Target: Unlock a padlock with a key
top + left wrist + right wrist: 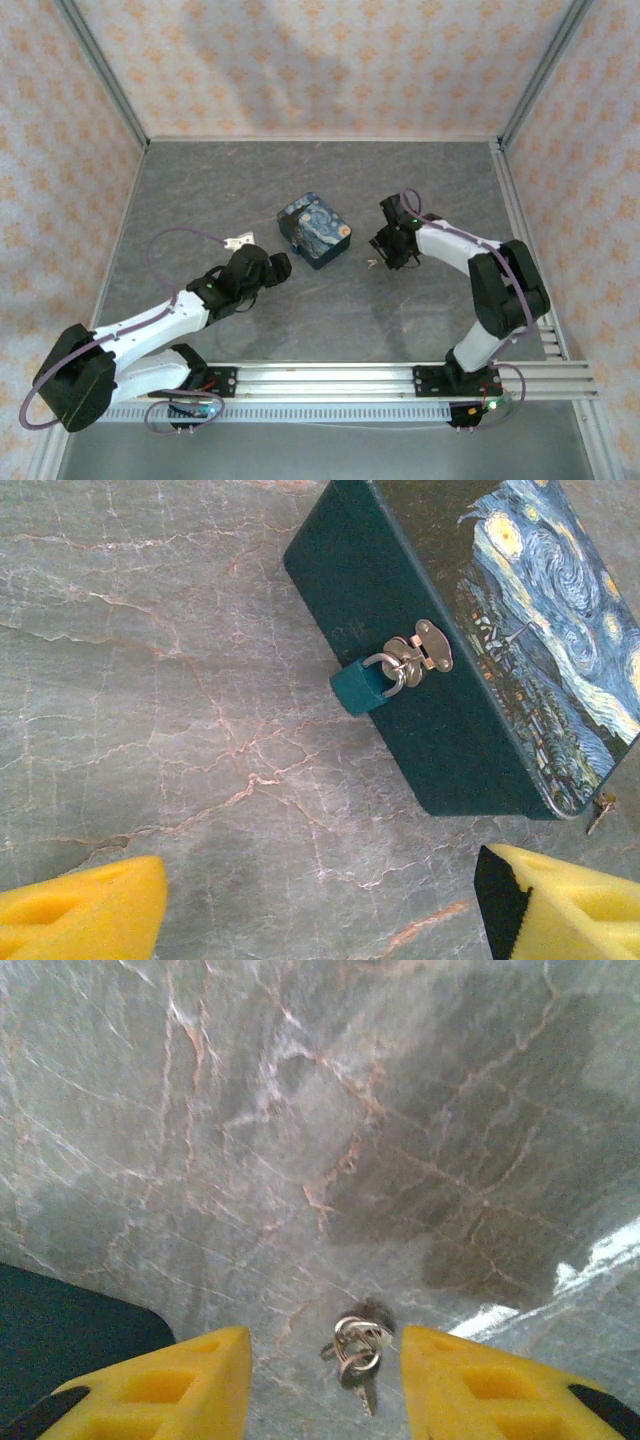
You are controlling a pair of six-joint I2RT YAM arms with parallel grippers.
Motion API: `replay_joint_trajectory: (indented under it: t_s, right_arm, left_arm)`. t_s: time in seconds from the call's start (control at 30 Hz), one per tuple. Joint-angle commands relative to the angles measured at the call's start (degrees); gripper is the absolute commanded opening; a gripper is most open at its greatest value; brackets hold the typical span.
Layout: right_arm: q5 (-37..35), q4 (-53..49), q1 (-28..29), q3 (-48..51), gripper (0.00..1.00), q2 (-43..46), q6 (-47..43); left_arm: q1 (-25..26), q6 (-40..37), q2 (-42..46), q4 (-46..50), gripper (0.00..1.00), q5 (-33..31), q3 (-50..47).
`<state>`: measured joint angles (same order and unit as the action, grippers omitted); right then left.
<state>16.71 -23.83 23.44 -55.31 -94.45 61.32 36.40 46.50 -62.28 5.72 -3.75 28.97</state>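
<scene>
Padlock [362, 685] is hung on the box [400, 580] hasp [425, 650], faced by the wide-spread left gripper [322, 880]. Key [366, 1392] with ring [352, 1335] is laid on the table [300, 1110] between the parted right gripper [322, 1332] fingers, apparently untouched.

Top external: high above and behind the arm bases, angled down over the whole table [330, 310], distant.
Left wrist: low and close, facing past the left end effector [320, 920] at the starry-night box [420, 700] and its padlock [360, 687].
Right wrist: nearest the table, tilted down at the key ring [357, 1352] between the fingers of the right end effector [325, 1390].
Shared: the starry-night box and the key ring appear in all three views.
</scene>
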Motion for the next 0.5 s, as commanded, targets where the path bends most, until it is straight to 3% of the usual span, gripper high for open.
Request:
replay_joint_trajectory:
  t_s: [0.0, 0.47]
  right_arm:
    - [-1.9, -2.4, 1.0, -1.6, 0.44, -1.6, -0.2]
    - [-2.4, -3.2, 1.6, -3.7, 0.40, -5.7, 0.4]
  left_arm:
    - [0.4, 0.9, 0.1, -0.6, 0.82, -2.2, -0.5]
    - [0.5, 0.9, 3.9, 1.5, 0.82, -4.5, -2.4]
